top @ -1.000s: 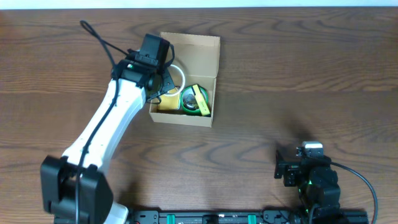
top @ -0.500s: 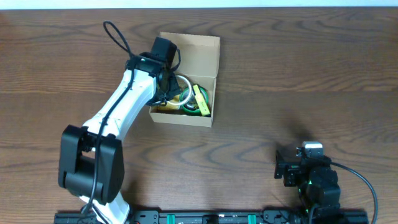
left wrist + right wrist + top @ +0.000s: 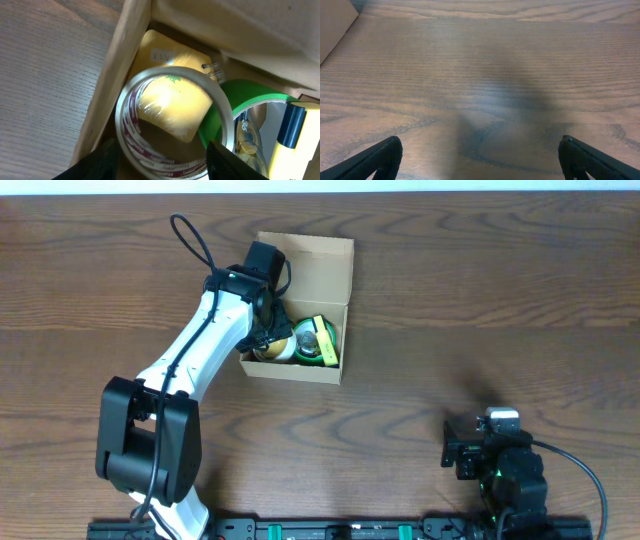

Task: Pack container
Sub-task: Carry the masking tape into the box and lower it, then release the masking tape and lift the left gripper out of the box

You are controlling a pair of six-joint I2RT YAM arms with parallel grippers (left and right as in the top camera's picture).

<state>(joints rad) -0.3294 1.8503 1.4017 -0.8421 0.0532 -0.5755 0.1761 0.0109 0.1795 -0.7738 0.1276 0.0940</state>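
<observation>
My left jaws hang spread inside the box [image 3: 318,270], a clear tape roll [image 3: 135,142] between them over a yellow pad [image 3: 165,52], green tape [image 3: 250,92] just right of them; whether they pinch the roll I cannot tell. My right jaws gape, released, over the desk [image 3: 480,75], well away from the box.

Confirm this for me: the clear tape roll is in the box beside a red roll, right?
Not quite. The roll beside the clear tape roll in the box is a green roll, not red. The left wrist view shows this.
</observation>
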